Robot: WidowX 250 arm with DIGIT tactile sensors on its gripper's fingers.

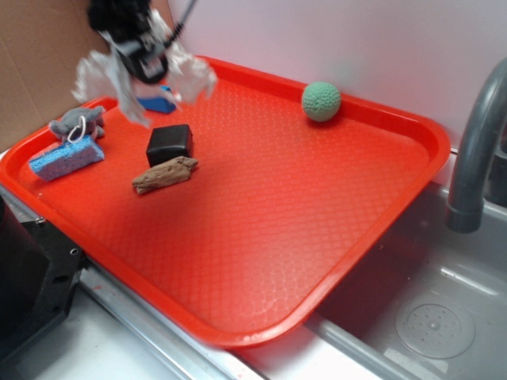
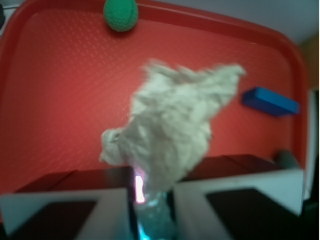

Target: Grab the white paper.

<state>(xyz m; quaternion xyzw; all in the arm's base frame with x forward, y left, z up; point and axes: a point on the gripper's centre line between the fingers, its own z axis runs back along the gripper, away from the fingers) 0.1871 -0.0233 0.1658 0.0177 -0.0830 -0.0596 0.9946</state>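
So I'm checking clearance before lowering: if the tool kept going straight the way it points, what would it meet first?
Probably bare red tray floor. The tool points down, shut on the white paper, which hangs below it and would touch first. The blue block lies off to the side, though depth is uncertain.

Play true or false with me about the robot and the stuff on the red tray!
1. The hand is pinching the white paper. True.
2. The white paper lies flat on the red tray. False: it hangs from the hand, lifted above the tray.
3. The green ball sits near the tray's far edge. True.
4. The black block is stacked on the green ball. False: they are far apart, and the block rests on the tray beside a brown piece of wood.
5. A blue sponge lies near the tray's left edge. True.
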